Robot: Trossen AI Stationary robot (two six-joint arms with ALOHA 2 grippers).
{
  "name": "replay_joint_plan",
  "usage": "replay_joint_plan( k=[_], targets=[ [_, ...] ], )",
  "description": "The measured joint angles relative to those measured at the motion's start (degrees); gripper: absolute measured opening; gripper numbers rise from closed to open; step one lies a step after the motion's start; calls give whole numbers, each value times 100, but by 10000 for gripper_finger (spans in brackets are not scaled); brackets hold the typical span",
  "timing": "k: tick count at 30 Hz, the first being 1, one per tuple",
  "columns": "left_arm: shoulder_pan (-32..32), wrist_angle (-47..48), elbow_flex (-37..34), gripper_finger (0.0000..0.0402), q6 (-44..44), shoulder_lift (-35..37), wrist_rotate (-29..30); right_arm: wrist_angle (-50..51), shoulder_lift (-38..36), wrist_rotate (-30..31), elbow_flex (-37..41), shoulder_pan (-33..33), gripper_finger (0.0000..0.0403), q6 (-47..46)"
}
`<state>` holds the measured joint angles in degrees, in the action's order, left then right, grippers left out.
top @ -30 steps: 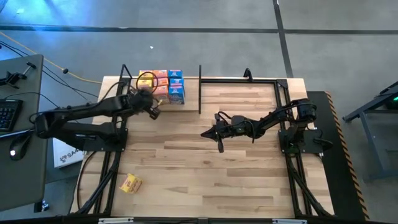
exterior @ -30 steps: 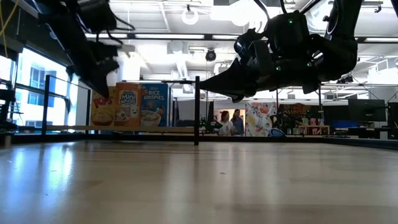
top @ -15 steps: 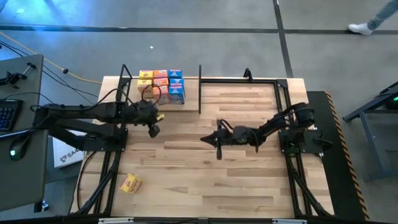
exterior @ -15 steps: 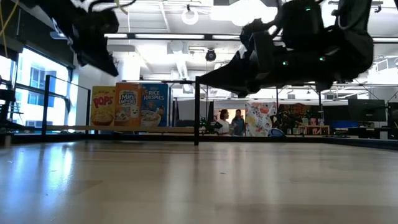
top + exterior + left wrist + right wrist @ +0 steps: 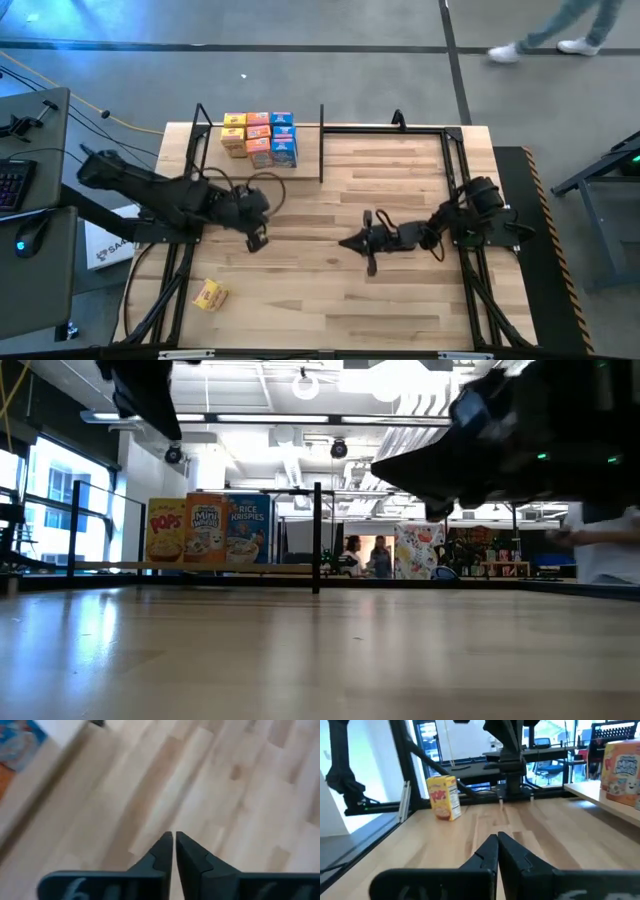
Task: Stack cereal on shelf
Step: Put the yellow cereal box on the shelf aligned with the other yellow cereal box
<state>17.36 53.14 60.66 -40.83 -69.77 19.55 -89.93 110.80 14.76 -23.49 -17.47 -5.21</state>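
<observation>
Several small cereal boxes (image 5: 260, 137), yellow, orange and blue, stand on the raised shelf (image 5: 308, 135) at the table's far left; their fronts (image 5: 207, 528) show in the low view. One more yellow box (image 5: 209, 294) stands alone on the table near the near-left corner, and the right wrist view shows it upright (image 5: 445, 797). My left gripper (image 5: 256, 243) is shut and empty, pointing down over bare table (image 5: 173, 837) on the near side of the shelf. My right gripper (image 5: 345, 243) is shut and empty, level above the table's middle (image 5: 497, 837), pointing left.
Thin black posts (image 5: 322, 140) frame the shelf, and a black rail (image 5: 400, 127) runs along the far edge. Bare wood lies between the two grippers and toward the near edge. People stand in the room beyond the table (image 5: 365, 557).
My left gripper has drawn back from the boxes on the shelf toward the near edge, ending over open table. My right gripper has moved toward the near edge and slightly right. The boxes on the shelf have stayed in place.
</observation>
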Motion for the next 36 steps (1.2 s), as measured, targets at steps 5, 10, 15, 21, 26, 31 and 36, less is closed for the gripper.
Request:
replay_joint_plan(
  k=[5, 10, 15, 21, 26, 31, 36],
  targets=[
    [523, 588, 845, 56, -306, -754, -660, 8, 0, 262, 0, -503, 0, -188],
    [1081, 1371, 1805, 123, -1195, -1539, -1208, 2, 0, 988, -2, -1374, 0, -68],
    [1647, 2246, 2856, 189, -2264, -2320, -1293, -2, 0, 1851, -2, -2084, 0, -34],
    [2200, 3330, 3761, 240, -3989, -3127, -2161, 29, -2, 2386, -179, -2631, 0, 50],
    [2626, 3695, 3817, 266, -4926, -3350, -2462, 238, -7, 2387, -448, -2828, 0, 295],
    [3000, 3677, 3763, 274, -5587, -3345, -2307, 506, -9, 2317, -594, -2847, 0, 267],
    [3326, 3692, 3318, 274, -5971, -3338, -2568, 522, -9, 2243, -619, -2844, 0, 269]
  ],
)
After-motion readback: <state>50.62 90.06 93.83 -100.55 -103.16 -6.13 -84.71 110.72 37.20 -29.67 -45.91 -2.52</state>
